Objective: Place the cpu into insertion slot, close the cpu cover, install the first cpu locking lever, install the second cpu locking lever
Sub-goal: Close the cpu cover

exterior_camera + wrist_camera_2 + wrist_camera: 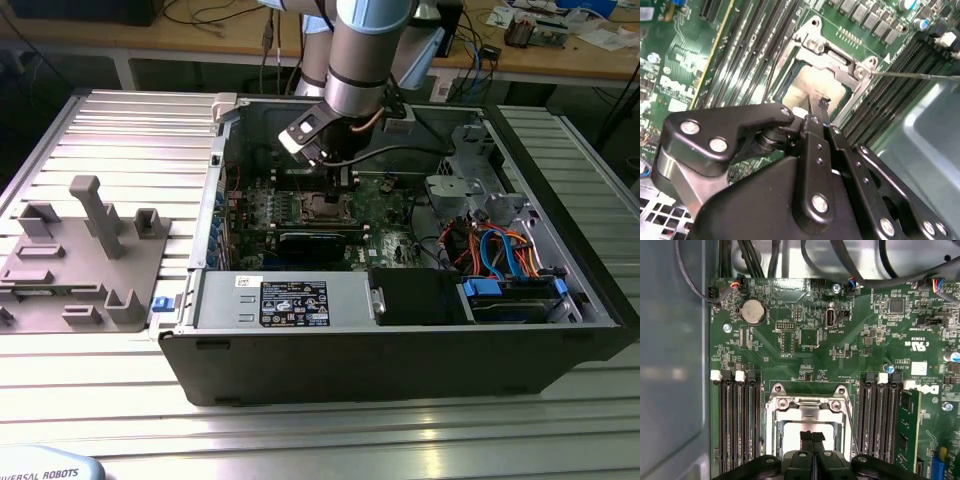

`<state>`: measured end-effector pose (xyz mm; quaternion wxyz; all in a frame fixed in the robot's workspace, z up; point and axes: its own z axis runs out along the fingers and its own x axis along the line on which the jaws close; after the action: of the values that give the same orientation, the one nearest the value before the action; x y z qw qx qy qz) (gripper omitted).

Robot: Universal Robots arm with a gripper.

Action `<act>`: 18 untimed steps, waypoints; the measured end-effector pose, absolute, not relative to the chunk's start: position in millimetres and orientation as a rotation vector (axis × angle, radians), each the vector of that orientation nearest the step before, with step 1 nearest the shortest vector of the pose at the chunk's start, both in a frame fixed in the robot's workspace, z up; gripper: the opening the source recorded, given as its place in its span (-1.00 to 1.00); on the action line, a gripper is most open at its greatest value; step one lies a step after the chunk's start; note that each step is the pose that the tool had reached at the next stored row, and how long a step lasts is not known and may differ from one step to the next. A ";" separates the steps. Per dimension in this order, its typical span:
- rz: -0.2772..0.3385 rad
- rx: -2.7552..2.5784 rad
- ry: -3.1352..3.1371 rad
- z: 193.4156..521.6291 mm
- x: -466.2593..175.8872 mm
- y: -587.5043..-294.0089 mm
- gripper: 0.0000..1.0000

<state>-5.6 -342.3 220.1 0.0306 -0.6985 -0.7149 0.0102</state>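
Black gripper [812, 436] fingertips pressed together, nothing seen between, tips low over cpu cover [807, 407]. Cover's silvery frame lies down on insertion slot [788, 89]. Pale cpu [815, 82] seated inside, showing through window.

Likely handling: cpu light, rigid, fragile, edges only; cover thin, springy.

Wire locking lever [915, 76] juts aside, apparently unlatched. Green motherboard [805, 355] lies in open computer case [400, 370], orange-blue cables [500, 250] at exterior view's right.

Bright even light, glare on the table [110, 130].
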 end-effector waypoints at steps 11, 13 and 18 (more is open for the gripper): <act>0.031 -2.153 -2.203 249.6 -5.3 -342.2 -0.79; 0.031 -2.153 -2.203 254.1 -5.3 -342.3 -0.79; 0.031 -2.153 -2.203 257.7 -5.3 -342.2 -0.79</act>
<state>-5.3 -342.2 257.7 0.0306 -0.6985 -0.7149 0.0101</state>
